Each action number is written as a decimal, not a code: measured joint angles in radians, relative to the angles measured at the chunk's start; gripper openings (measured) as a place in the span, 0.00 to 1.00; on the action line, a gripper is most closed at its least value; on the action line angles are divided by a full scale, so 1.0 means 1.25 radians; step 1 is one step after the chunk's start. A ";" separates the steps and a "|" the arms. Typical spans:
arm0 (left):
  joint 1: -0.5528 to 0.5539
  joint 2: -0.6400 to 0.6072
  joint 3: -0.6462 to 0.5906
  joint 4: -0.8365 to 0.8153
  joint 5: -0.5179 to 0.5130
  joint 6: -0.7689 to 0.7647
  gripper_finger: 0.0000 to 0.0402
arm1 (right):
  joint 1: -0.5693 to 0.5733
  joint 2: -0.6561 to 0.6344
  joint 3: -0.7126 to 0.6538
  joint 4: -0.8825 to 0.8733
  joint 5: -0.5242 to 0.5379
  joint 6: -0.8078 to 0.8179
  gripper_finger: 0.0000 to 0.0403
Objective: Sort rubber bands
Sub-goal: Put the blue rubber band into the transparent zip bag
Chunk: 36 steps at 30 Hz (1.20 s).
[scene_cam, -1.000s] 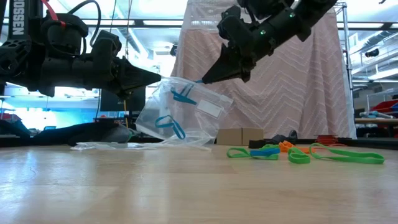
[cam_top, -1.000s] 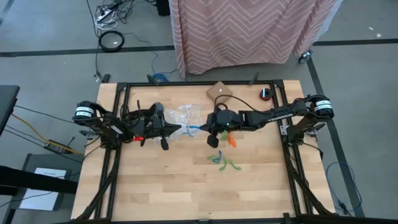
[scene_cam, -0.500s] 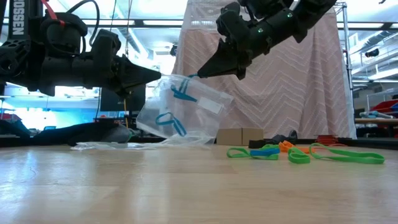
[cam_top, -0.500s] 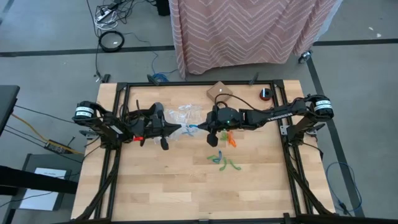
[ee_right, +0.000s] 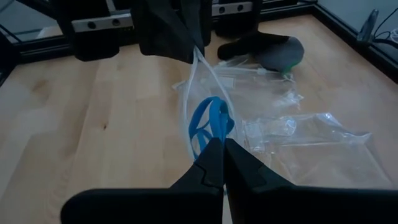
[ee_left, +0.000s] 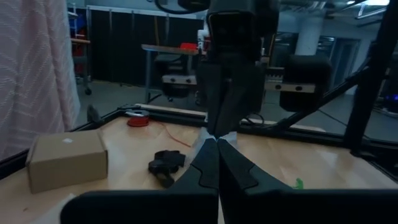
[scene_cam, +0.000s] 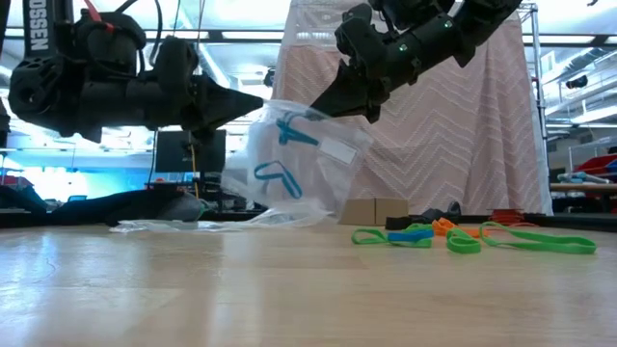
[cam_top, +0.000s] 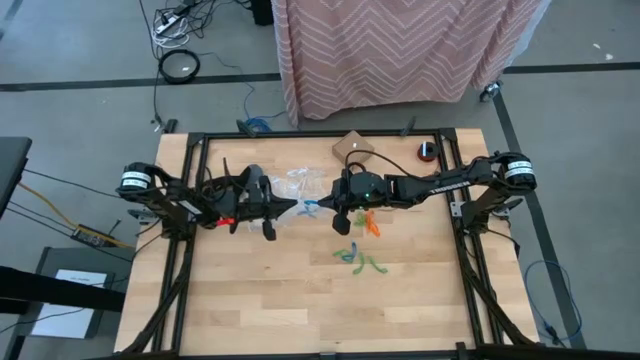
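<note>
From above, the left gripper (cam_top: 288,207) and right gripper (cam_top: 322,205) meet over the clear zip bag (cam_top: 296,186), the right holding a blue rubber band at its mouth and the left pinching its rim, likely to hold the mouth up. At table height the bag (scene_cam: 294,159) hangs between them with blue rubber bands (scene_cam: 280,177) inside; green and orange bands (scene_cam: 463,236) lie beside it, unsorted. The right wrist view shows the blue band at the bag's mouth, held in the closed fingers.

Two matte black jointed arms (cam_top: 440,183), white-banded shoulder joints, red cable, tapered dark fingers (ee_left: 205,168)
</note>
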<state>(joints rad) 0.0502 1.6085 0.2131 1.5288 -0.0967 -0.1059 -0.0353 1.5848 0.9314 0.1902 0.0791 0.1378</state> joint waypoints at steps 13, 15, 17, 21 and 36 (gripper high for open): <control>0.000 0.000 0.016 -0.014 0.008 0.000 0.00 | 0.002 0.000 0.000 -0.027 -0.036 0.008 0.05; 0.000 0.000 0.016 -0.026 0.008 0.000 0.00 | 0.005 0.000 0.000 -0.027 -0.032 0.008 0.11; 0.000 0.000 0.016 -0.041 0.008 0.000 0.00 | 0.005 0.000 0.000 -0.027 -0.021 0.004 0.19; 0.000 0.000 0.016 -0.057 0.008 0.000 0.00 | 0.005 -0.003 0.000 -0.019 -0.017 -0.001 0.32; 0.000 0.000 0.015 -0.068 0.004 0.021 0.00 | 0.176 -0.058 -0.019 -0.292 -0.011 0.111 0.36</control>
<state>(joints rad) 0.0502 1.6089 0.2317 1.4435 -0.0917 -0.0794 0.1851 1.5125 0.9070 -0.1753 0.0658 0.2761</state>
